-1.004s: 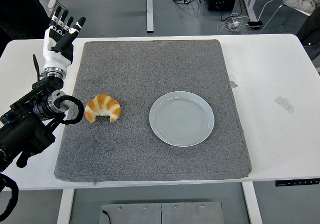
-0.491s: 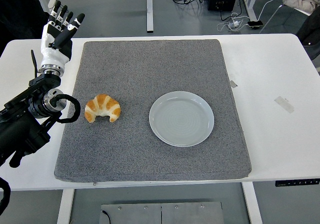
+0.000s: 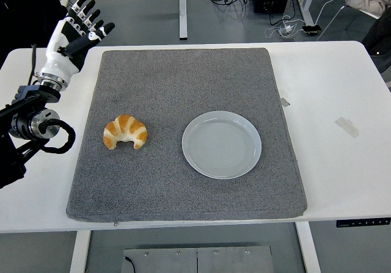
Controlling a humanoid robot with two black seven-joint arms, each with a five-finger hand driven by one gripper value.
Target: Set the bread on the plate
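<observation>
Over the last second the left arm has drawn back toward the left edge of the view and swung upward. The black forearm that lay beside the bread 1 second ago now sits further out over the bare white table [image 3: 330, 90], and the left hand [image 3: 72, 32] has risen and tilted toward the far left corner of the grey mat [image 3: 183, 181]. The bread [image 3: 125, 131] and the plate [image 3: 222, 144] have not moved in any of the 3 views.

Meaning for the task: no contact with the bread has been made. The arm appears to be repositioning rather than closing in, so the grasp step is judged not yet begun and the task is at its start.

Location of the task items: the bread, a croissant, lies on the left part of the mat, horns pointing to the near edge. The plate is empty and lies on the mat to the bread's right, near but apart from it.

Hand pose: the left hand is held above the table's far left corner, well apart from the bread, wrist raised. All 5 fingers [image 3: 85, 7] are extended and fanned, pointing up and to the right; it grips nothing. The right arm is not in view
</observation>
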